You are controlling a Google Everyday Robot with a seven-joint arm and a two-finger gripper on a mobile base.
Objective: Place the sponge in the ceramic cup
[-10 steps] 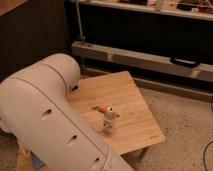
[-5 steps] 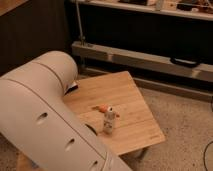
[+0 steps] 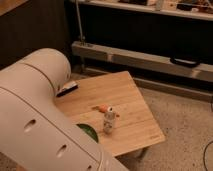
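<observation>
1. Gripper out of my view: only the big white arm (image 3: 40, 110) shows, filling the near left of the picture, so I cannot tell whether the tool is open or closed, or whether it holds or touches anything.
2. There is a small block with a pale top and a dark side. It lies on the far left edge of the wooden table (image 3: 130, 97), just beside the rounded end of the arm; I cannot tell whether the two touch.
3. I cannot make out the ceramic cup; the arm covers the near left part of the table.
4. Toward the middle of the table, well apart from the block, lies a small orange piece (image 3: 102, 108).
5. Just near of that piece a small white bottle (image 3: 108, 121) stands upright.
6. Left of the bottle, a green bowl (image 3: 88, 133) shows only as a dark green curve at the arm's edge, the rest hidden behind the arm.
7. Beyond the table's far side a long grey metal rail (image 3: 135, 59) runs left to right, with a black handle (image 3: 182, 62) on it toward the right.
8. Speckled floor (image 3: 185, 120) lies to the right of the table.
</observation>
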